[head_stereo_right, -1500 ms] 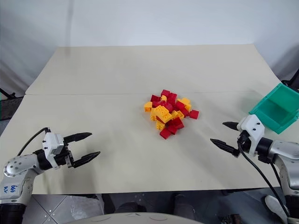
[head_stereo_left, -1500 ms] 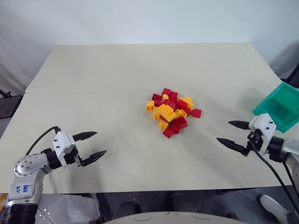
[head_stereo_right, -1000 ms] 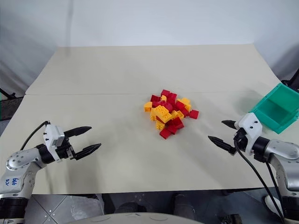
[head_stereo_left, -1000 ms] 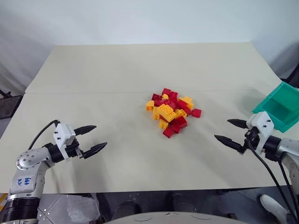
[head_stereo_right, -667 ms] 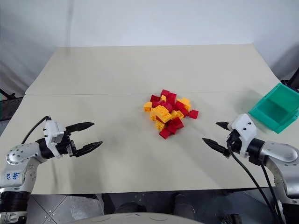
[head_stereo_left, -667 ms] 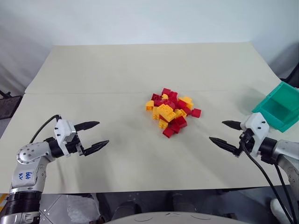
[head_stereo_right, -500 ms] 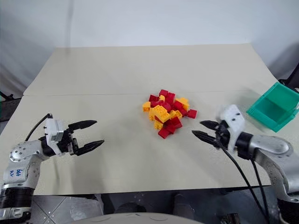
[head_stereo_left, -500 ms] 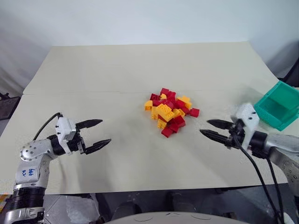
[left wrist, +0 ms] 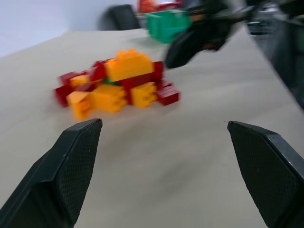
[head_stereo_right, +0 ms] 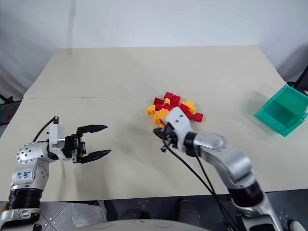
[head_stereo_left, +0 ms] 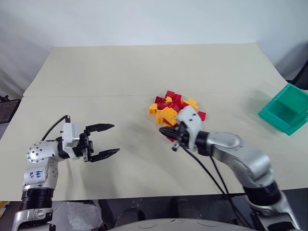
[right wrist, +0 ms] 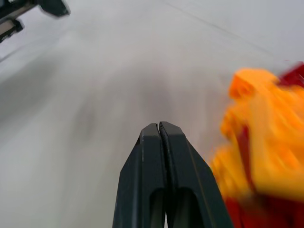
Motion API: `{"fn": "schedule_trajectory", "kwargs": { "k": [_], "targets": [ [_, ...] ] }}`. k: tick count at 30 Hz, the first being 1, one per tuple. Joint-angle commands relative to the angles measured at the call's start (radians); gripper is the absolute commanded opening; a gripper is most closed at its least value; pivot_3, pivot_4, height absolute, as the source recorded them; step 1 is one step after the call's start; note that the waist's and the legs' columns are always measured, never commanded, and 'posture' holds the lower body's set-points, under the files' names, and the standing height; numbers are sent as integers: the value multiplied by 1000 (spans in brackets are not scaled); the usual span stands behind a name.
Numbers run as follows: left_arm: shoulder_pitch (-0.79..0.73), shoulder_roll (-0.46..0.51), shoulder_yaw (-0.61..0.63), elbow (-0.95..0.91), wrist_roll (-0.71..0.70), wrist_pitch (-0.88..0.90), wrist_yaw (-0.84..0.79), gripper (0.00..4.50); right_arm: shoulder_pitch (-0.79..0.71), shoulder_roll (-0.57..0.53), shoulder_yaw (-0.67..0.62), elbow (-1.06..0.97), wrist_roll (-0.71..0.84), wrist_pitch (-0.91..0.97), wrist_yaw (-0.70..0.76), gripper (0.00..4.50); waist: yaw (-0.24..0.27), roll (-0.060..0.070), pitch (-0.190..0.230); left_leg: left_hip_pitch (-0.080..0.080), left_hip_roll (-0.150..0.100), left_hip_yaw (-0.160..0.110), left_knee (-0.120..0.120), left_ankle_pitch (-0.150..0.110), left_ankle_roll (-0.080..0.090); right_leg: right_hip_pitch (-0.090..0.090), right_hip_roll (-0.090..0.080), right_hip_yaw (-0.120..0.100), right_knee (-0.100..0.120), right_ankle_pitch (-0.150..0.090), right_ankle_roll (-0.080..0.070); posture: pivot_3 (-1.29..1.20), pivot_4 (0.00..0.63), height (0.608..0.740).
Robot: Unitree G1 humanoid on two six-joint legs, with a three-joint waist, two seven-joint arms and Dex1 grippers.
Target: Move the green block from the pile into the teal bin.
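Note:
The pile (head_stereo_left: 175,107) of red and yellow-orange bricks lies mid-table. In the left wrist view a sliver of green, the green block (left wrist: 110,81), peeks out under a yellow-orange brick; the head views hide it. My right gripper (head_stereo_left: 167,131) sits at the pile's near-left edge, fingers pressed shut with nothing between them (right wrist: 159,127); whether it touches a brick I cannot tell. Well to the pile's left, my left gripper (head_stereo_left: 114,139) hovers open and empty, pointing toward the pile. The teal bin (head_stereo_left: 284,108) stands tilted at the table's right edge.
The beige table (head_stereo_left: 120,72) runs wide, with bare surface behind the pile and between the two grippers. A seam crosses it just behind the pile. Black cables (head_stereo_left: 211,168) trail from my right arm over the near table edge.
My right gripper swept left from beside the teal bin to the pile's near edge and went from open to shut. My left gripper drifted slightly right and stayed open.

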Motion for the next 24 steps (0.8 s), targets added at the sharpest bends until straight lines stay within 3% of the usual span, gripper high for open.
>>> {"fn": "schedule_trajectory", "kwargs": {
  "k": [1, 6, 10, 16, 24],
  "targets": [
    [-29, -7, -15, 12, -25, -8, -37, 4500, -58, 77, 25, 140, -89, -128, -29, 53, -1, 0, 0, 0, 0, 1, 0, 0, 0, -1, 0, 0, 1, 0, 0, 0, 150, 740],
    [-69, -20, -38, 47, -2, -10, -34, 4500, -160, 159, 18, 411, -205, -294, -57, 53, -7, 0, 0, -1, 0, 8, 0, 0, 0, -3, 0, 1, 1, 0, 0, 0, 150, 740],
    [-93, -26, -45, 82, 13, -31, -39, 4500, -214, 149, -27, 558, -271, -389, -78, 53, -18, 0, 0, -1, 0, 9, 0, 0, 0, -3, 0, 1, 1, 0, 0, 0, 150, 740],
    [-120, -31, -50, 121, 23, -53, -39, 4500, -210, 90, -96, 602, -323, -432, -91, 53, -25, 0, 0, -2, 1, 9, 0, 0, 0, -4, 0, 0, 1, 0, 0, 0, 150, 740],
    [-139, -49, -61, 153, 31, -70, -35, 4500, -157, 35, -157, 477, -292, -390, -32, 53, -24, -1, 0, -1, 1, 8, 0, 0, 0, -4, 0, 2, 1, 1, 1, 0, 150, 740]
  ]
}}
